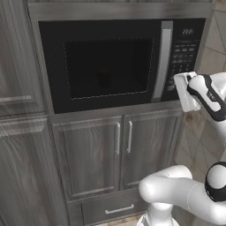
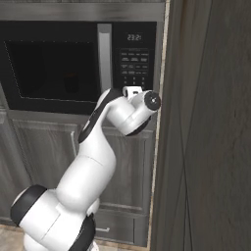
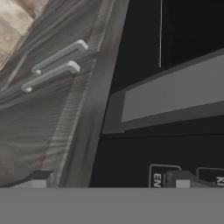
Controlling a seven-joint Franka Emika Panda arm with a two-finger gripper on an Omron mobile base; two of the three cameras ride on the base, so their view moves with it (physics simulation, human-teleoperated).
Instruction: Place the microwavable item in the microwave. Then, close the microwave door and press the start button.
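Open jaws apparently near keypad

microwave door: black, dotted-edge window
handle: silver
keypad panel: black
cabinet doors: grey woodgrain

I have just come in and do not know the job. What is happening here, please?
A white robot arm is working at the built-in microwave. The microwave door is already shut, and a small dark shape shows faintly behind its window, too dim to identify. The claw is open and empty, held up close to the black keypad panel, beside the silver door handle. In the hand view the fingertips sit just before the lower buttons. No button looks pressed yet, so pressing start seems to be what remains.
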